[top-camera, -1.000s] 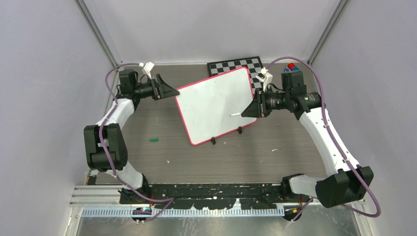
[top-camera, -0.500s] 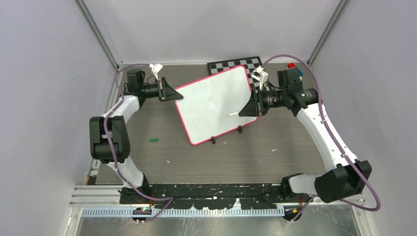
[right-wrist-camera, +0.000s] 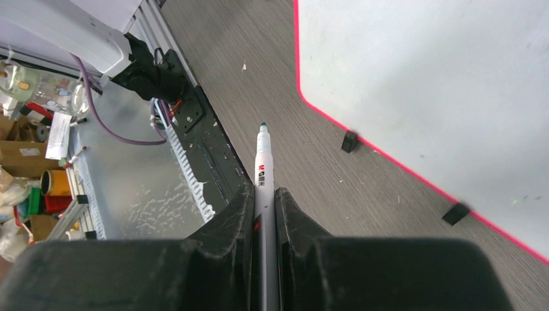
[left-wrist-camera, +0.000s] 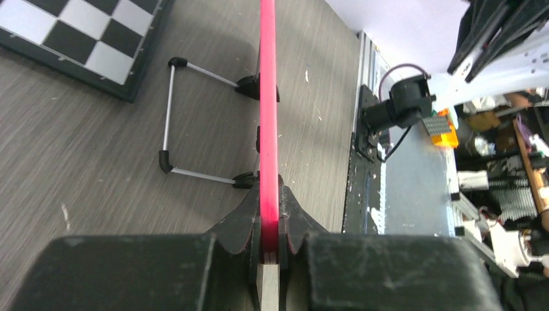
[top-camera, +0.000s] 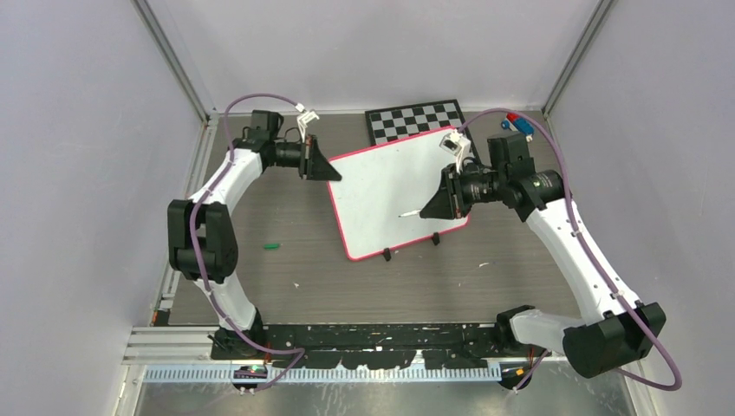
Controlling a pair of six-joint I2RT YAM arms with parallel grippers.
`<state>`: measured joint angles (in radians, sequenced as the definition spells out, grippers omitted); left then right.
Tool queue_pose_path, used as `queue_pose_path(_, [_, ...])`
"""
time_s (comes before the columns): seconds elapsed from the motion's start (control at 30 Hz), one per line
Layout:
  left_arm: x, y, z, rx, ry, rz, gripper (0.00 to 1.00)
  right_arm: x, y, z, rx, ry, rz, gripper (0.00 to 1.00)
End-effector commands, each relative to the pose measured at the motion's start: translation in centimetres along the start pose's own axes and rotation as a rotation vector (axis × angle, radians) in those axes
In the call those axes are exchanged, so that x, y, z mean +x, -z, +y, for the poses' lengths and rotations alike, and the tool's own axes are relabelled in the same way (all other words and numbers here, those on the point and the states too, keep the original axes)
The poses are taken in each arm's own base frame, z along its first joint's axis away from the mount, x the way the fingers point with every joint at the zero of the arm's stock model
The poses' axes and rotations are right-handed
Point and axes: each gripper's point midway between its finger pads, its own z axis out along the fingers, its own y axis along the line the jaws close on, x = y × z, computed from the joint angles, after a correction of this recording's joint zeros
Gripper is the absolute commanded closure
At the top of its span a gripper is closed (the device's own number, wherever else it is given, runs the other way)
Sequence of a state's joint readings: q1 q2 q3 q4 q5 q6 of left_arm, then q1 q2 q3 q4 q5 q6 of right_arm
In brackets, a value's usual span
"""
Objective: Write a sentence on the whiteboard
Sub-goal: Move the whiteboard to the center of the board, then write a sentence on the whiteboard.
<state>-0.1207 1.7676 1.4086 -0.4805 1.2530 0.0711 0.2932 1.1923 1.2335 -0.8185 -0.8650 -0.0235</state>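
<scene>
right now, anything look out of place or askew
A small green piece, maybe a pen cap, lies loose on the table left of the whiteboard. The board sits askew, its frame pinched by the left gripper.

Your whiteboard (top-camera: 394, 195) stands mid-desk (top-camera: 286, 286) on its feet (top-camera: 387, 254), leaning back, with the chequered board (top-camera: 414, 120) lying flat just behind its far edge. Your left gripper (top-camera: 328, 167) clamps the whiteboard's far left corner (edge-on in that wrist view). At its right side, your right gripper (top-camera: 431, 208) holds a marker (top-camera: 409, 213), tip pointing left before the lower face, apart from it. A loose bit (top-camera: 272, 246) lies on the desk, well left of the whiteboard.
</scene>
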Motion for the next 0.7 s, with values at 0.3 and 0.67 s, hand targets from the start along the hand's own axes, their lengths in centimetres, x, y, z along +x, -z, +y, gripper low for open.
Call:
queue_pose_path(0.3, [5.6,-2.9,-4.3,0.061,0.068,0.248,0.89,-2.2,0.2,-0.7,0.148,0.122,-0.131,1.0])
queue_pose_path(0.67, [2.5,0.6,-5.0,-0.075,0.066,0.036,0.47,-8.2,-2.0,1.8,0.046,0.144,-0.264,1.0])
